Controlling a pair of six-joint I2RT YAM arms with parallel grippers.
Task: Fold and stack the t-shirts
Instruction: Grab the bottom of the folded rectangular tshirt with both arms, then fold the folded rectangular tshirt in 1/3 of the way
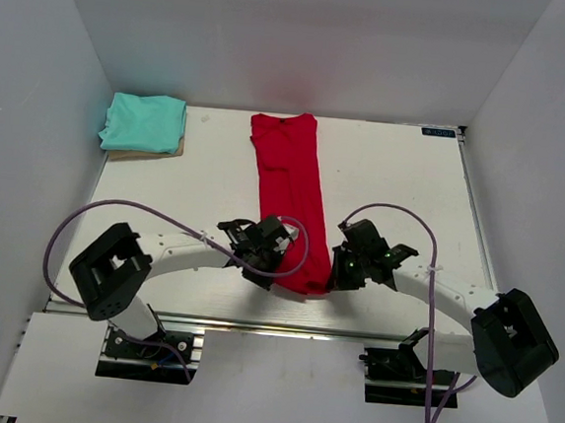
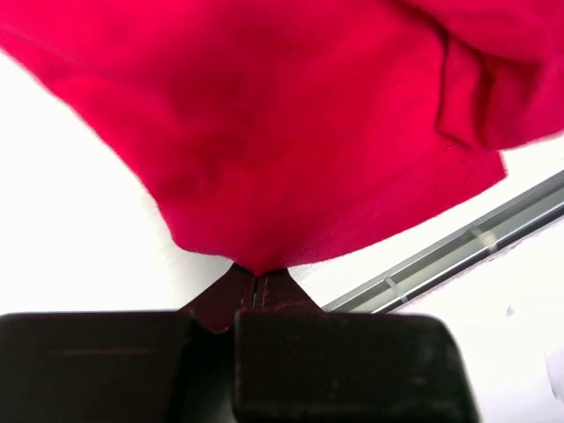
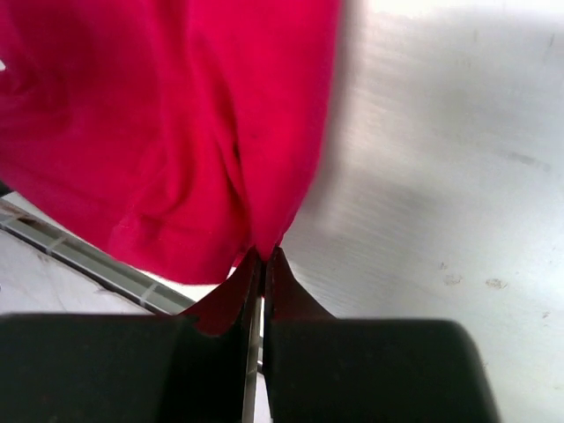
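The red t-shirt [image 1: 290, 187] lies as a long narrow strip down the middle of the table, collar end far, hem end near. My left gripper [image 1: 261, 269] is shut on the hem's left corner, where the red cloth [image 2: 291, 132] is pinched at the fingertips. My right gripper [image 1: 337, 277] is shut on the hem's right corner, with the red cloth [image 3: 176, 132] pinched there too. Both hold the near end slightly lifted at the table's front edge. The teal t-shirt [image 1: 144, 121] lies neatly folded at the far left corner.
A tan cloth edge [image 1: 144, 153] shows under the teal t-shirt. The white table [image 1: 394, 182] has a metal front rail [image 2: 476, 240], which also shows in the right wrist view [image 3: 79, 251]. Grey walls enclose the left, back and right sides. Purple cables loop over both arms.
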